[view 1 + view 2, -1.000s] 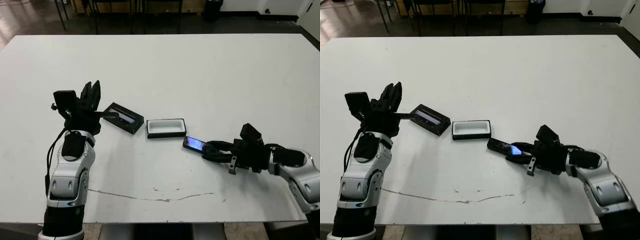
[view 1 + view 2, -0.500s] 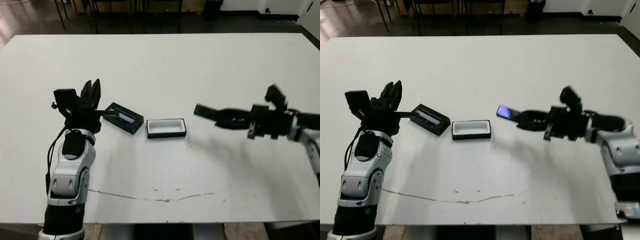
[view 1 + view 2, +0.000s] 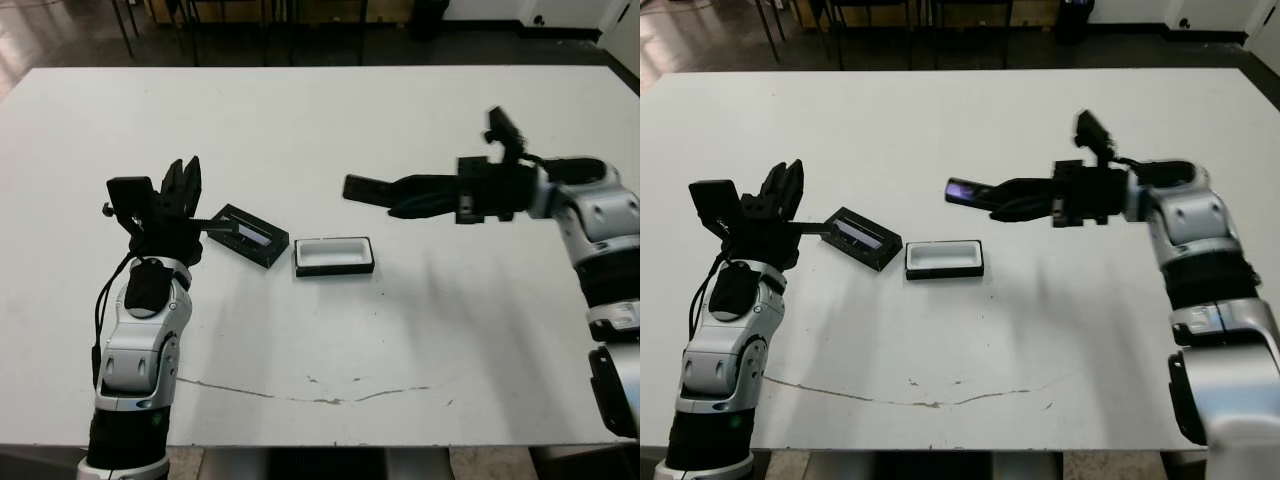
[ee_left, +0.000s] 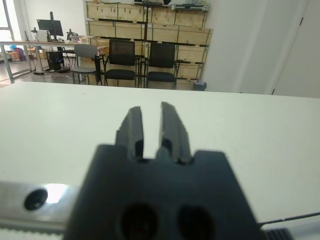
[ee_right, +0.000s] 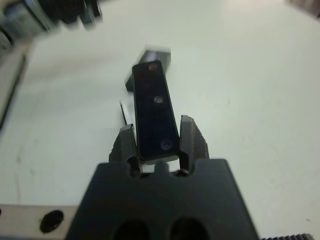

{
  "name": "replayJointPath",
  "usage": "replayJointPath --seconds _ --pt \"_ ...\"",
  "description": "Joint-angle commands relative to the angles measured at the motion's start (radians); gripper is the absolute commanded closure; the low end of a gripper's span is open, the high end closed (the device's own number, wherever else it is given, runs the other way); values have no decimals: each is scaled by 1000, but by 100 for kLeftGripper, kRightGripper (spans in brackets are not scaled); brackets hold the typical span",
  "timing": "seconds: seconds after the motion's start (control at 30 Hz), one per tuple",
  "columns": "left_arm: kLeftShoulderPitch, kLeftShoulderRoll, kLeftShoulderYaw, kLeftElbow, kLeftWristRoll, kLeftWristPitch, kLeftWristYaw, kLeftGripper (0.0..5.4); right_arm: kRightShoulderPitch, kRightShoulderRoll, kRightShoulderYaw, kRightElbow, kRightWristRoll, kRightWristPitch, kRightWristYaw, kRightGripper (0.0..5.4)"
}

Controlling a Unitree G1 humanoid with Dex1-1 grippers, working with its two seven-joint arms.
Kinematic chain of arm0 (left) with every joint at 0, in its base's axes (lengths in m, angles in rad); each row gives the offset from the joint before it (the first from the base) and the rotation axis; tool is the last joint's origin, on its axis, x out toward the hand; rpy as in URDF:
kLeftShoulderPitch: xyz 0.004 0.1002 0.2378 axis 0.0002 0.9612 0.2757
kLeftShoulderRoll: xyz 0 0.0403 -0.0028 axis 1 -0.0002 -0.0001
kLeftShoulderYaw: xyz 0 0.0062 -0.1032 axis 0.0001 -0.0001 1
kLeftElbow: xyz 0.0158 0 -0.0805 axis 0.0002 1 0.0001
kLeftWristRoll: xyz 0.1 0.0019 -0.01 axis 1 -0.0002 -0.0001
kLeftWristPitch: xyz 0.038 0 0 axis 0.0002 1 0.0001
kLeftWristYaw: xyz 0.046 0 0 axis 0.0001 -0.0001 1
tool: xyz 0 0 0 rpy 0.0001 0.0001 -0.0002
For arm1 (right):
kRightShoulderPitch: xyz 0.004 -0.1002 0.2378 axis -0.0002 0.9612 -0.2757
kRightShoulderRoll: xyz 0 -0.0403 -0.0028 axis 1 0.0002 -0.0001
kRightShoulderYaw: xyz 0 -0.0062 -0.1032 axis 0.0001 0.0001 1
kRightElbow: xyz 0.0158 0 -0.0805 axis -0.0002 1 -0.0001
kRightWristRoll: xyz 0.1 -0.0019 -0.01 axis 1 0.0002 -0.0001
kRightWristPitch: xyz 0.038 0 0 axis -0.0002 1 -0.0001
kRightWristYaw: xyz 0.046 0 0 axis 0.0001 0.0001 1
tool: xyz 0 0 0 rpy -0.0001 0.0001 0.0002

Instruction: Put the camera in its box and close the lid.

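- i'm holding the camera (image 3: 368, 189) pinched at one end in the right gripper (image 3: 412, 194), up in the air and a bit beyond the box (image 3: 334, 256), sticking out level toward my left.
- the box is sitting open on the table (image 3: 400, 110), white lining showing, nothing in it.
- the lid (image 3: 247, 235) is lying just left of the box, apart from it.
- the left gripper (image 4: 151, 131) is idling near the lid, fingers nearly together, gripping nothing.
- so i'm reckoning pickup is done; lowering it into the box and closing the lid are both left.
- not seeing any brand or readable writing, just the camera's bluish screen.
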Motion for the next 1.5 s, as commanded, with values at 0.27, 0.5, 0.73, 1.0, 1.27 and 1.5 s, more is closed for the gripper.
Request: replayJointPath --seconds 0.27,0.5,0.73,1.0,1.27,1.5 --pt "10 -2 5 6 5 7 11 540 -58 101 135 117 -181 -146 -5 531" --pt "13 -5 5 3 2 10 15 540 -35 110 163 151 -254 -206 -12 531" --pt "13 -9 4 7 2 8 17 540 -23 118 157 168 -265 -200 -3 531" --pt "17 -10 4 10 2 -3 14 540 -21 125 165 167 -277 -238 0 531" --pt "16 -16 -4 13 8 -5 19 540 -30 158 177 130 -271 -179 16 531" --pt "22 -28 -11 8 8 -4 27 540 -41 199 218 82 -303 -131 -2 531"
